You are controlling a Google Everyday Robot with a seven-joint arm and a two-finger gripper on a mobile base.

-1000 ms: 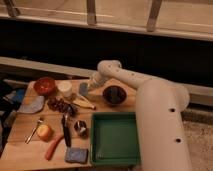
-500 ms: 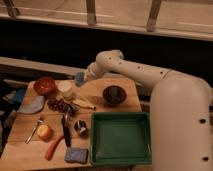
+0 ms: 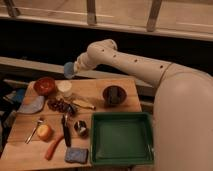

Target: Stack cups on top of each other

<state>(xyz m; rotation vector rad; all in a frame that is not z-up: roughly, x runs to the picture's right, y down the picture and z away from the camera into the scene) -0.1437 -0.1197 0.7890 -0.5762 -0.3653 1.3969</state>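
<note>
My gripper [image 3: 75, 67] is at the end of the white arm, above the back left part of the wooden table [image 3: 97, 90]. It is shut on the pale blue-grey cup [image 3: 68, 70] and holds it lifted, tilted on its side, above the table's back edge. The white cup [image 3: 64, 88] stands upright on the table just below and slightly left of the held cup, beside a red bowl [image 3: 45, 85].
A dark brown bowl [image 3: 114, 95] sits at the back right. A green tray [image 3: 120, 137] fills the front right. A shiny metal cup [image 3: 81, 128], grapes [image 3: 60, 105], a banana [image 3: 83, 104], an orange fruit [image 3: 44, 132], a carrot [image 3: 54, 147] and a blue sponge [image 3: 76, 155] lie to the left.
The gripper has risen and moved left with the blue-grey cup, from near the table's middle to above the white cup's area. Nothing else has moved.
</note>
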